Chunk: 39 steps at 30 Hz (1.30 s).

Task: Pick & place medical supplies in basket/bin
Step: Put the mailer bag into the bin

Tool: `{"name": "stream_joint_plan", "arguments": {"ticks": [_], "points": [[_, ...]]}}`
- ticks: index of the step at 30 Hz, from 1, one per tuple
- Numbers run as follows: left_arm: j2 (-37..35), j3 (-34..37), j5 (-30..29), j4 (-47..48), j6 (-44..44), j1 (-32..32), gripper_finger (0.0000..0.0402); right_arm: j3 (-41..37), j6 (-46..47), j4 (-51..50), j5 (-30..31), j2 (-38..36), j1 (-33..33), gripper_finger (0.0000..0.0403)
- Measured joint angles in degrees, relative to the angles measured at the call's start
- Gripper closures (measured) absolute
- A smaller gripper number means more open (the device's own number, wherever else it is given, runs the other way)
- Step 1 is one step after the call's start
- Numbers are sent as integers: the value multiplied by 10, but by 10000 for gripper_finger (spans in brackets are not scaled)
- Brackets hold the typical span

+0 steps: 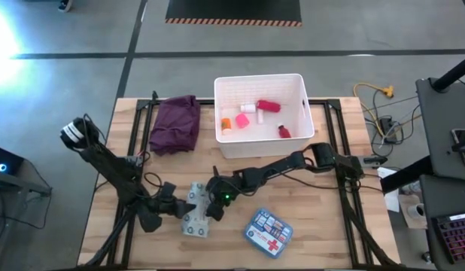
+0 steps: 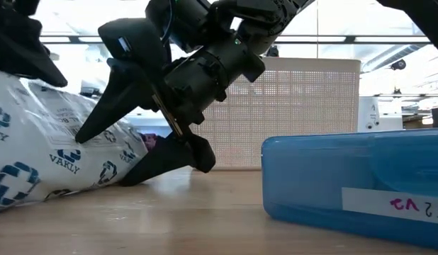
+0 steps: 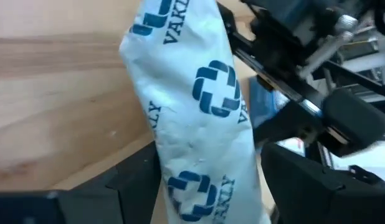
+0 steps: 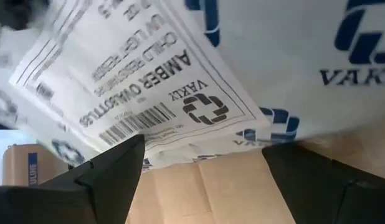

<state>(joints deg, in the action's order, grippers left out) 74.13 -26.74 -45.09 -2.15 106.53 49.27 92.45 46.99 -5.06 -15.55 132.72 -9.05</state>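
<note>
The patterned packet lies near the front edge of the wooden worktop, well apart from the white bin it belongs in. It is a soft, crinkled white pouch printed with blue crosses, and it sits slightly propped up, one end raised, likely because both arms are working it at once.

The left gripper sits at the packet's left side, its dark fingers spread to either side of the pouch; whether they actually pinch it I cannot tell. The right gripper comes in from the opposite side, and its fingers stand wide apart just below the packet's labelled face, not gripping anything. The two-sided approach suits a limp bag: one side steadies it so the other can get a finger underneath.

Just right of the packet, the blue first-aid box rests flat on the worktop, untouched. Inside the bin lie a red tube, a small red bottle, a white bottle, and orange and pink capped items, so most of the job looks done. The purple cloth lies folded left of the bin.
</note>
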Motion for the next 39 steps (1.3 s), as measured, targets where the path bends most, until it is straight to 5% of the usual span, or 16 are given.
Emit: {"name": "stream_joint_plan", "arguments": {"ticks": [13,20,26,31,35,39], "points": [[66,-27,23,-1,-15,-30,156,-2,-3,3,12,-36,-9,78],[39,-93,2,29,-90,-29,205,-1,-59,-91,23,-128,-31,78],[-10,-216,-84,160,-231,-44,245,1,-133,-309,173,-284,-61,78],[-32,-347,-144,251,-445,-118,234,1,-66,-482,374,-415,-110,78],[-35,-425,-54,254,-669,-262,229,-10,67,-623,456,-468,-152,78],[-22,-493,152,236,-791,-463,228,-32,188,-707,469,-481,-200,78]]}}
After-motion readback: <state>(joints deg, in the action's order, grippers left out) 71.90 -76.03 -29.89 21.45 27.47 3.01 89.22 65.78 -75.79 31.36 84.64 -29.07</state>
